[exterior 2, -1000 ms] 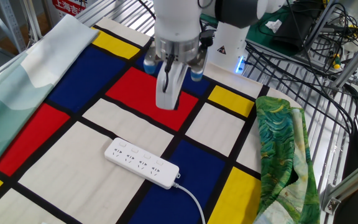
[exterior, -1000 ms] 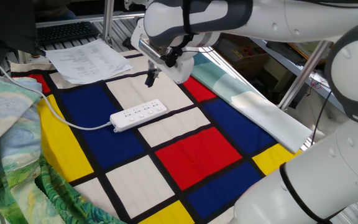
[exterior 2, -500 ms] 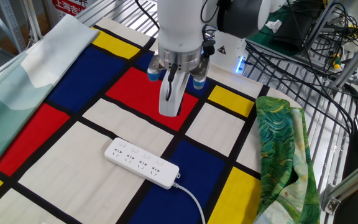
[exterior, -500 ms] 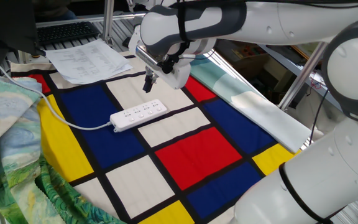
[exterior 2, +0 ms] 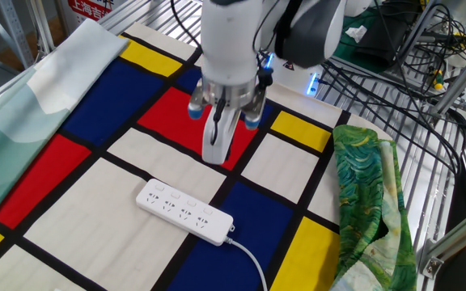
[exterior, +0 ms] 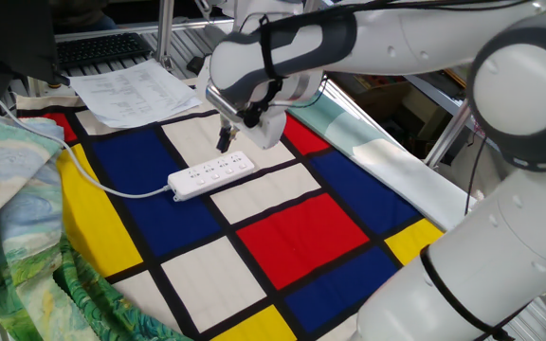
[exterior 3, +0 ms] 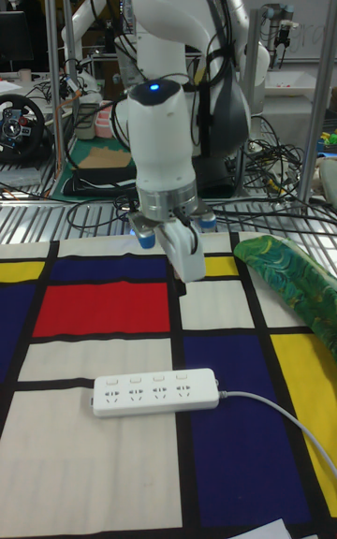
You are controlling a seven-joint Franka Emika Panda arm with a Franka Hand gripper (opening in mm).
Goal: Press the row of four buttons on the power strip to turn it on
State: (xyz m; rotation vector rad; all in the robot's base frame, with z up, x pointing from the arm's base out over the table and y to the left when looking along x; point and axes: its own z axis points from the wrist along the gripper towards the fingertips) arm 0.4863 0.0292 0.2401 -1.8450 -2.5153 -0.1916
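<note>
Tall fixed view: hand above power strip.

The four small switches along the long white plastic power strip are too small to tell whether any is pressed. The white two-finger claw shows no fingertip gap or contact clearly in any view. The strip's white cable runs off the tall view's right edge. The green patterned cloth is cut by that view's right edge.
</note>
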